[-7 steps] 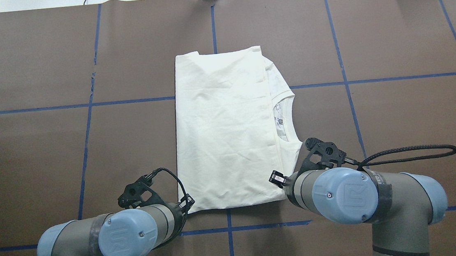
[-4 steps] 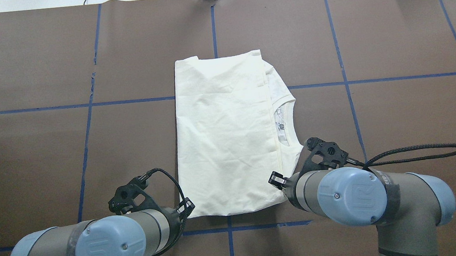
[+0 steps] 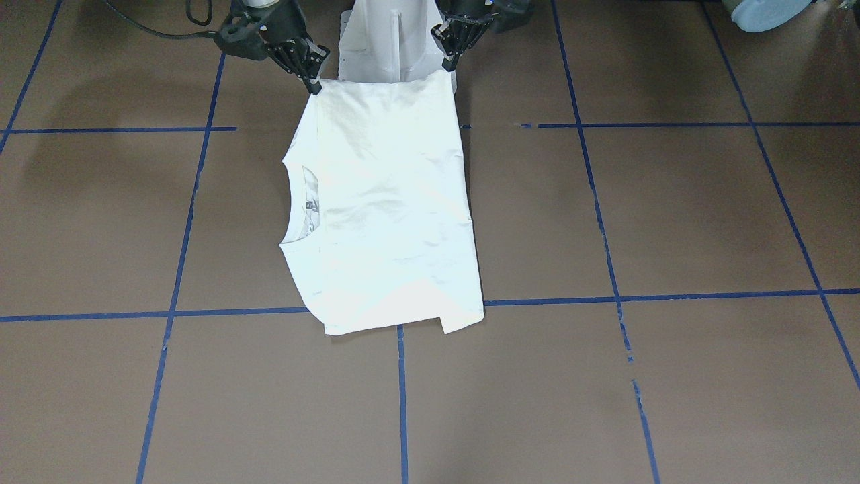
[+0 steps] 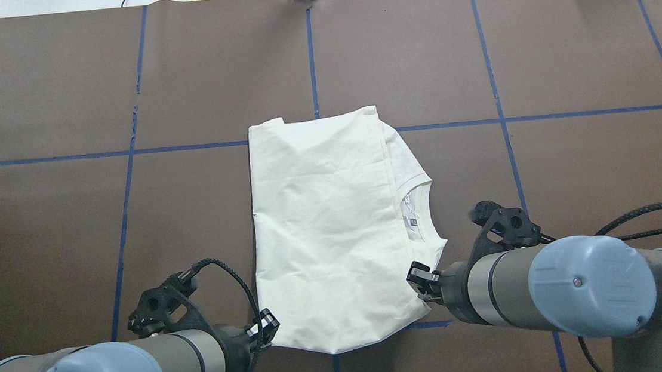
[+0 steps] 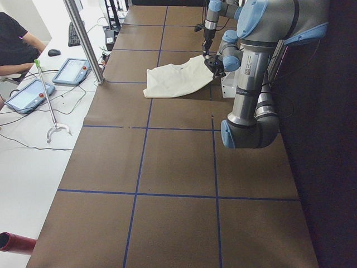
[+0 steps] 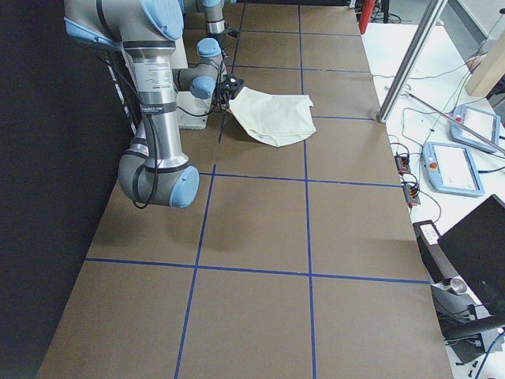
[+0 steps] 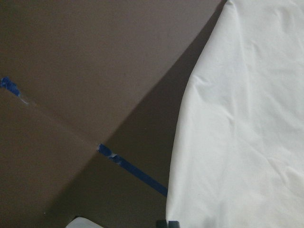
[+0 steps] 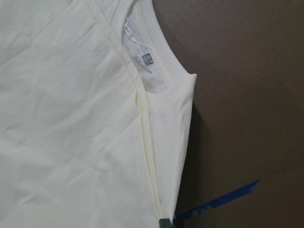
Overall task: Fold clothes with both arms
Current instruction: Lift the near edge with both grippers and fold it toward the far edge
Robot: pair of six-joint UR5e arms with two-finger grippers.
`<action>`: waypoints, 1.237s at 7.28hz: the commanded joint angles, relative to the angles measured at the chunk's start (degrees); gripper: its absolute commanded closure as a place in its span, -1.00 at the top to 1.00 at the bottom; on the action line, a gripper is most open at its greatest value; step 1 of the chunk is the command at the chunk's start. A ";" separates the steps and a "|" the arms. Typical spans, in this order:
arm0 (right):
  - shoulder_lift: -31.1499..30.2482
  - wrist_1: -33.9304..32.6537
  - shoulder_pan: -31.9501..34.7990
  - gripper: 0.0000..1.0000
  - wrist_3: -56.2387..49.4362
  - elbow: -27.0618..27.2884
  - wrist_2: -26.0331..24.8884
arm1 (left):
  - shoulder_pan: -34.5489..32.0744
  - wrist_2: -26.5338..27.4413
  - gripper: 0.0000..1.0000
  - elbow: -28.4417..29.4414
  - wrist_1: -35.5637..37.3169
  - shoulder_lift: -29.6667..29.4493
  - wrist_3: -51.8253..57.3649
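The brown table (image 4: 58, 84), marked off with blue tape (image 4: 124, 153), is occupied at its robot-side middle by the folded cream T-shirt (image 4: 329, 228). The shirt is shown plain side up, with the collar turned toward the right arm (image 4: 592, 289). Its near edge is held raised, and its far edge is laid flat. One near corner is pinched by the left gripper (image 4: 266, 326) and the other by the right gripper (image 4: 420, 280), with the fingers closed on cloth.

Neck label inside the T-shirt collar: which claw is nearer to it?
Right. The right claw grips the T-shirt's near corner on the same side as the neck label, close to it; the left claw grips the opposite near corner, across the folded body.
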 commanded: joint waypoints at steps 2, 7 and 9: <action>7.79 0.00 13.13 -1.00 -0.51 -6.59 4.10 | -15.62 -6.91 -1.00 4.66 -0.89 -4.32 9.14; 21.78 2.11 23.29 -1.00 -8.68 -36.28 8.09 | -27.09 -7.65 -1.00 31.90 -16.36 -12.76 19.07; 26.19 2.11 23.39 -1.00 -10.87 -43.88 8.27 | -27.28 -7.30 -1.00 37.01 -21.52 -13.13 20.41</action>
